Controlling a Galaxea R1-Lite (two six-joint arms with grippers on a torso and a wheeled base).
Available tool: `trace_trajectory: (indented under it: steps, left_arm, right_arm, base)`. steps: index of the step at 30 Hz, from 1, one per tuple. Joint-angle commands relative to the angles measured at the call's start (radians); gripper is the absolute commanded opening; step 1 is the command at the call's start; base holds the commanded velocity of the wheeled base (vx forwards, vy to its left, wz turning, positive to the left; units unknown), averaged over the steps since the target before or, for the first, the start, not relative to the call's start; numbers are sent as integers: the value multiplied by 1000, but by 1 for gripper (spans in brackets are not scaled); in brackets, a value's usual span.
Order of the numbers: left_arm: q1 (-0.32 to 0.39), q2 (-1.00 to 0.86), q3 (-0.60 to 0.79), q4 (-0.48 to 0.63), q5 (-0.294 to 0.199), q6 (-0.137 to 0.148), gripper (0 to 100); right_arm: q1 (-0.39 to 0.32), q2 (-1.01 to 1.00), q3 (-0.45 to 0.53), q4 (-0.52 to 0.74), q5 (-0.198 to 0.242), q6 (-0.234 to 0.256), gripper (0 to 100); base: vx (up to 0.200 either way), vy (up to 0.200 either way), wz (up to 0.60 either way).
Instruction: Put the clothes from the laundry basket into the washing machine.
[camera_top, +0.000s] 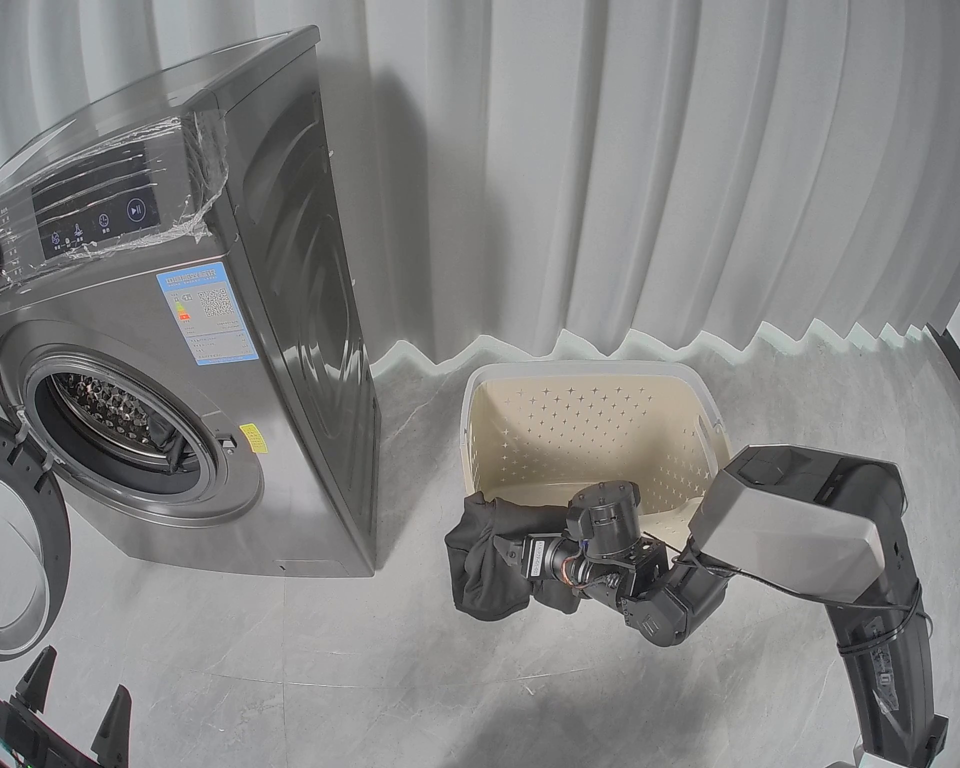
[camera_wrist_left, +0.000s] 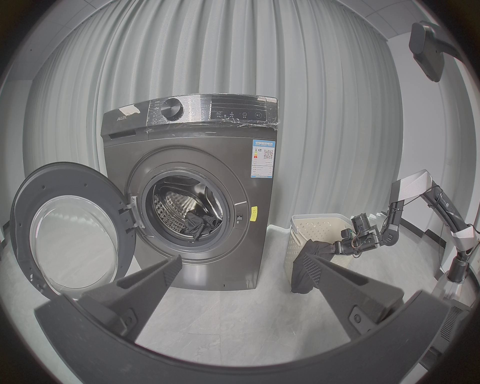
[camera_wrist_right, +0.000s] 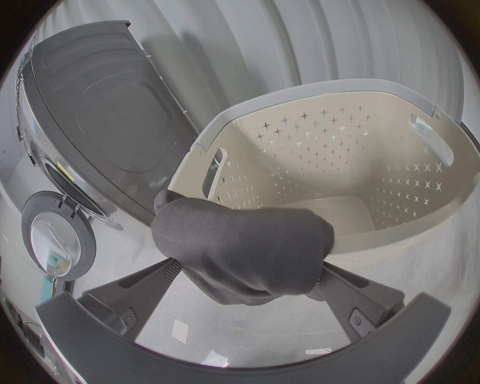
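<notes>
With its arm bent, the right claw (camera_top: 515, 560) lies level, open around a dark garment (camera_top: 490, 565) hanging over the basket (camera_top: 590, 372) rim; the left claw (camera_wrist_left: 240, 260) gapes toward the washer (camera_wrist_left: 200, 150).

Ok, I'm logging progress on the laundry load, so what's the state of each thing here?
washing machine door: swung fully open.
drum: some dark clothing inside.
laundry basket: upright, no clothes visible inside.
dark garment: hanging over the basket's rim.
right hand: open around the dark garment.
left hand: open, empty.
</notes>
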Motion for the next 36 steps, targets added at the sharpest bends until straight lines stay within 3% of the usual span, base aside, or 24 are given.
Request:
trace_trajectory:
  steps: [1, 5, 6, 22, 36]
  left_arm:
    - [1, -16, 16, 0, 0, -1, 100]
    - [1, -16, 16, 0, 0, -1, 100]
    - [1, -16, 16, 0, 0, -1, 100]
    - [1, -16, 16, 0, 0, -1, 100]
    - [1, -16, 16, 0, 2, -2, 100]
  right_arm:
    - [-5, 33, -27, -22, -1, 0, 100]
    - [-8, 41, -32, -36, -3, 1, 100]
    - [-8, 43, -32, -38, -3, 3, 0]
    - [10, 23, 8, -68, -3, 1, 0]
    - [58, -298, 275, -202, -3, -11, 0]
  base:
    - [0, 0, 0]
    - [0, 0, 0]
    - [0, 0, 0]
    - [0, 0, 0]
    - [0, 0, 0]
